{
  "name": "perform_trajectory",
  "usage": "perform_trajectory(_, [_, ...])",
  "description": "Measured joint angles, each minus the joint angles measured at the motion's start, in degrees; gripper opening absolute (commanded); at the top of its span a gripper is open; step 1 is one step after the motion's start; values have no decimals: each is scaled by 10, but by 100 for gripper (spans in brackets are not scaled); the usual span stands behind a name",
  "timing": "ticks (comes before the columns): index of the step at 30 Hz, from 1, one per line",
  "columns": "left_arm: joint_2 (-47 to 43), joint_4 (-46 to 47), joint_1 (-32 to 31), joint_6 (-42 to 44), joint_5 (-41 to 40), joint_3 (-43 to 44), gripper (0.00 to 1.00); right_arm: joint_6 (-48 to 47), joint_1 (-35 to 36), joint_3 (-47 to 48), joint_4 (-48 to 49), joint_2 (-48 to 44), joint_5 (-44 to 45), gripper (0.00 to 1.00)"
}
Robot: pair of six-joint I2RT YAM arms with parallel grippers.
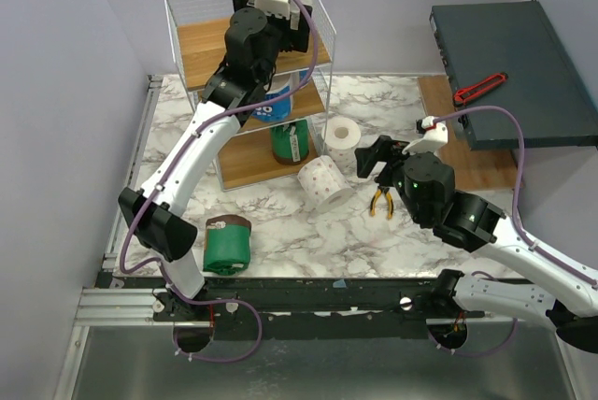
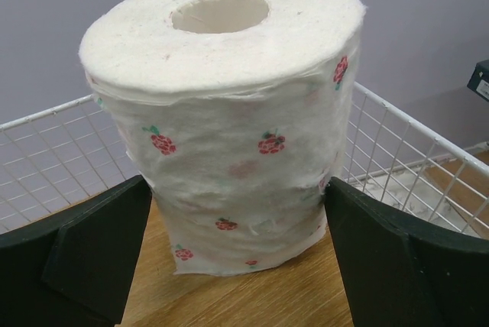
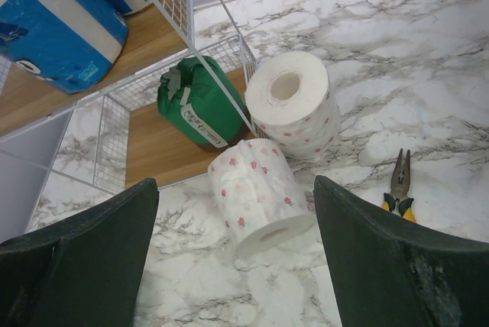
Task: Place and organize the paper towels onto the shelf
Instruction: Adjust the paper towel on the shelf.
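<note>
Top shelf [image 2: 229, 296]: roll [image 2: 229, 121] btwn left claw [image 2: 237, 250] fingers.

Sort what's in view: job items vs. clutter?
Job: shelf; speckled roll on top tier between the open left gripper; blue roll; green roll on bottom tier; two speckled rolls on table; green roll near left arm.
Clutter: pliers; dark box; red tool.

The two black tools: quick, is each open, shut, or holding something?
Left tool: open, straddling the upright white pink-speckled paper roll.
Right tool: open, empty.
</note>
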Motion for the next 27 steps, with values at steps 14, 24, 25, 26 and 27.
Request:
perform_trajectory(14, [-54,-35,5,-23,37,-9,99,11,0,0,0,0,-1,85])
perform_trajectory(24, [-135,-69,-6,-89,40,-76,99,29,0,0,-30,-10,-3,99])
perform_trajectory(25, [-154,-71,-13,-100,34,-93,99,34,0,-3,-34,-12,-2,99])
perform_trajectory(26, [-177,-75,-25,-108,25,-114,99,38,0,-8,-37,-15,-2,99])
perform_trajectory(27, [-200,-77,-39,-114,16,-133,99,43,0,-17,-40,-19,-1,99])
